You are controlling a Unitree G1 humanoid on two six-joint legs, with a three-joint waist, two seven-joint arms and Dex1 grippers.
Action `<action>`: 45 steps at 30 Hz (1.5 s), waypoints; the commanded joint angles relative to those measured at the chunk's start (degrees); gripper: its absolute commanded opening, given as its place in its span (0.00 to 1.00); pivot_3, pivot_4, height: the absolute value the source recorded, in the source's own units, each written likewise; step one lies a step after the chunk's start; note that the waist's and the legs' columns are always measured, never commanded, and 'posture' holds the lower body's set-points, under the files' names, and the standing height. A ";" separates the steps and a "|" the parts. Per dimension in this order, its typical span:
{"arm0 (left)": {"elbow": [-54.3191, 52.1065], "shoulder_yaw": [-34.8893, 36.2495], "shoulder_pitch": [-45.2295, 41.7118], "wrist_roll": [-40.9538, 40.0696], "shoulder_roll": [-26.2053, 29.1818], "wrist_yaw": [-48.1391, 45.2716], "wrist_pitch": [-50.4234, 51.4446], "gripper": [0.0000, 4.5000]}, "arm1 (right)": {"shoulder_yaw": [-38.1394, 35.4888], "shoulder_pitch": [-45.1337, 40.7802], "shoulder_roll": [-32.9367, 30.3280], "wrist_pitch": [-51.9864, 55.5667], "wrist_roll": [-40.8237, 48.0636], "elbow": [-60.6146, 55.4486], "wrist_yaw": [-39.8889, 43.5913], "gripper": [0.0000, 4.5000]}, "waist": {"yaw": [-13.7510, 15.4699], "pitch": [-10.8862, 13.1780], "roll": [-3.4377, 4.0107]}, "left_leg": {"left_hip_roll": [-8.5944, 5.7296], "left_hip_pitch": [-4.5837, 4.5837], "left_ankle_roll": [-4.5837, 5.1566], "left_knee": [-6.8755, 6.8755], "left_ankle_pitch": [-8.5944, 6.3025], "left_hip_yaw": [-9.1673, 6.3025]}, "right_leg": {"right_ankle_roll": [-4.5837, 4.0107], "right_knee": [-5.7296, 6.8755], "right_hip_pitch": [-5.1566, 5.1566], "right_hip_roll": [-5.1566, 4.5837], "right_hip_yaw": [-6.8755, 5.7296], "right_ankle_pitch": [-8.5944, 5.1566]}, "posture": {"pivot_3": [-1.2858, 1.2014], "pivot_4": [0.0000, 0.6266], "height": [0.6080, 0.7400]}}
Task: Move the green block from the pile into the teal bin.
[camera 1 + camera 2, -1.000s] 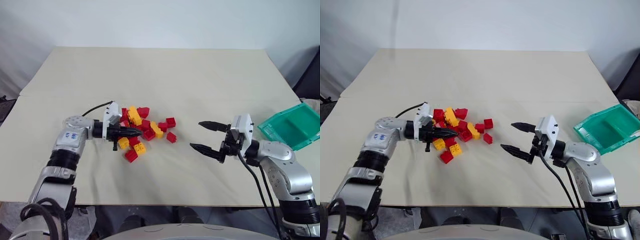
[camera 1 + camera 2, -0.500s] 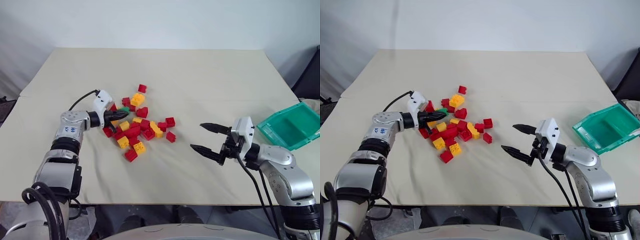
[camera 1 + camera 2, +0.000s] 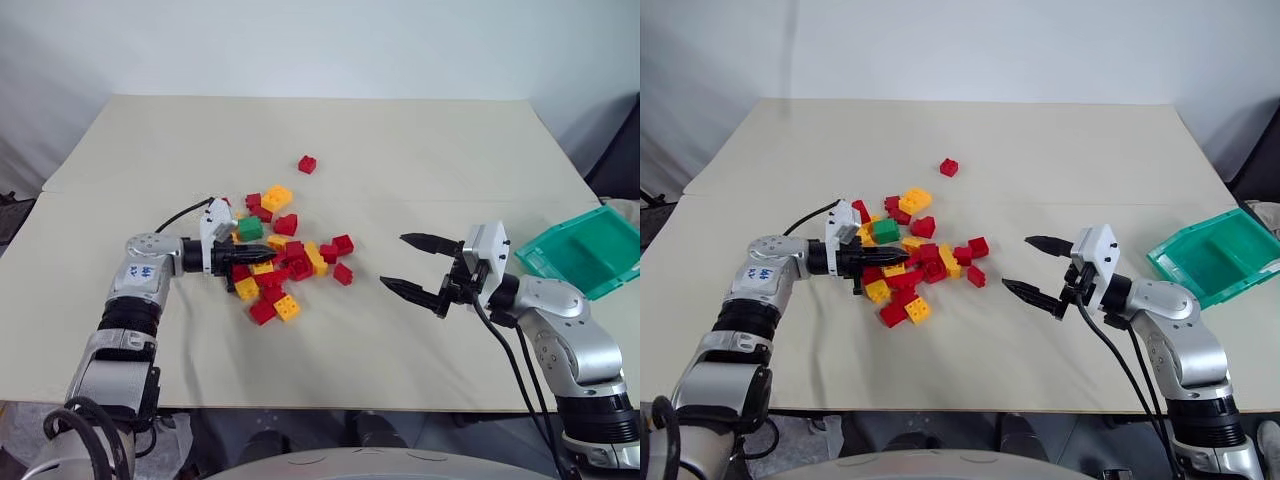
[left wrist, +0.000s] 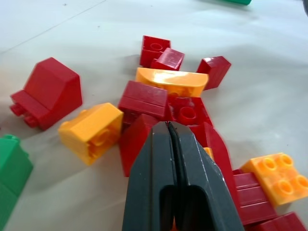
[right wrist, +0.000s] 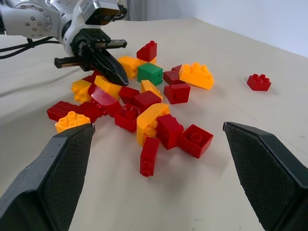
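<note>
Swept through the pile with the left hand since a second ago: bricks scattered wider, one red brick knocked well clear toward the far side of the counter, and the green block uncovered where none showed before. Left hand pressed together, gripping nothing, fingers lying low over red and yellow bricks in the near part of the pile. Green block lay on its side on the counter at the pile's left far edge, just beyond the left hand and apart from its tips, beside a yellow brick and several red ones. Right hand hovered spread wide, level, pointing toward the pile from the right, well apart from it and holding nothing; seemingly unmoved over that second. Teal bin rested at the counter's right edge, behind the right arm, tilted in view, with no brick seen inside. From the right wrist view, green block seen just behind the closed left hand.
</note>
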 commanded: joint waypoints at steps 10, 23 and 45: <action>-15.08 5.83 2.50 1.04 11.11 14.78 14.86 0.54 | 0.50 -2.77 -0.07 -1.67 0.15 1.03 2.24 1.00 | -0.24 0.01 0.00 | 0.03 -0.12 0.01 0.05 -0.01 -0.07 | 0.00 -0.01 -0.06 -0.05 -0.04 0.00 | 0.52 0.24 1.00; -15.59 0.53 -1.11 2.96 10.60 14.20 13.14 0.99 | 2.04 -6.56 1.87 -4.15 -1.58 5.47 2.80 1.00 | 0.48 0.01 0.01 | -0.05 -0.30 0.00 0.19 0.00 -0.26 | 0.00 -0.02 -0.10 -0.15 -0.20 0.00 | 0.52 0.24 1.00; 25.94 -19.45 -24.26 25.63 0.75 8.94 -3.48 0.99 | -0.42 0.52 1.61 -2.82 -1.93 -1.87 -4.17 1.00 | -0.15 0.01 -0.03 | -0.27 -0.31 0.07 0.42 -0.04 0.28 | 0.02 0.06 -0.08 0.08 -0.09 0.01 | 0.52 0.24 1.00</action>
